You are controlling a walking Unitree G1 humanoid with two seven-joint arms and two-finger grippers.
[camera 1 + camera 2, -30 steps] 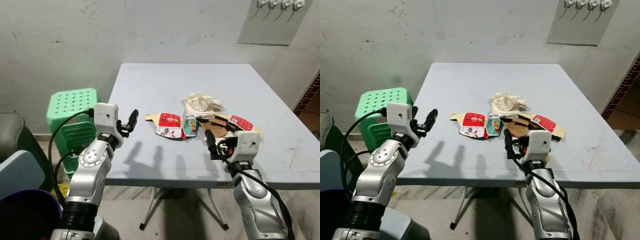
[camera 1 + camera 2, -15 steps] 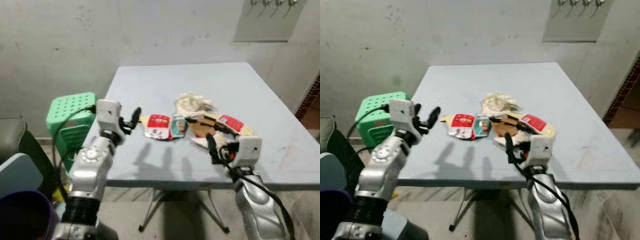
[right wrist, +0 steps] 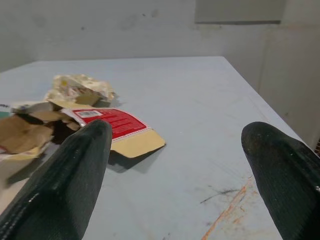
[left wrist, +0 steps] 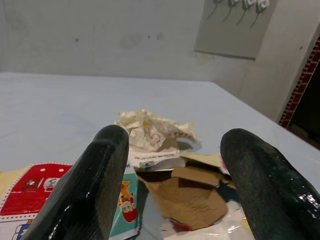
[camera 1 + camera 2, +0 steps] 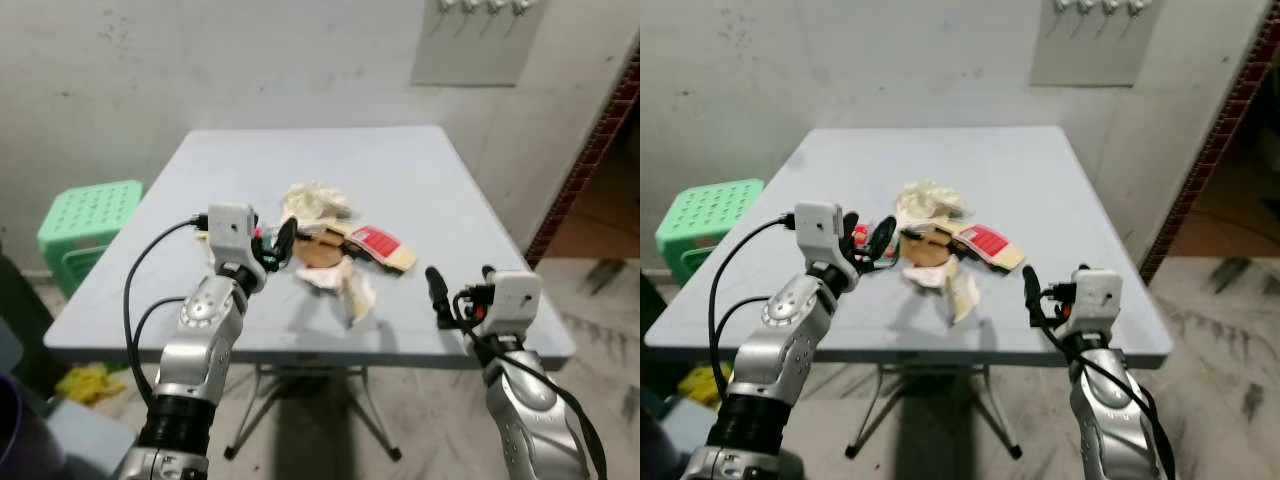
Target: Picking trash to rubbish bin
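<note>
**Both tools spread over a litter-strewn counter**

The pale blue counter (image 5: pixel 420 190) carries a cluster of trash near its centre: a crumpled paper wad (image 5: pixel 316 199) at the 12 o'clock end, a torn brown cardboard piece (image 5: pixel 322 252) below it, a flattened red-and-tan carton (image 5: pixel 378 243) at 3 o'clock, and white wrappers (image 5: pixel 345 290) at 6 o'clock. The left tool (image 5: pixel 272 245) hovers at the cluster's 9 o'clock edge, fingers apart, holding nothing. The right tool (image 5: pixel 460 285) sits above the counter's near right corner, well apart from the trash, fingers likewise spread and empty. A green perforated stool (image 5: pixel 85 215) stands on the floor beside the counter's left edge.
</note>
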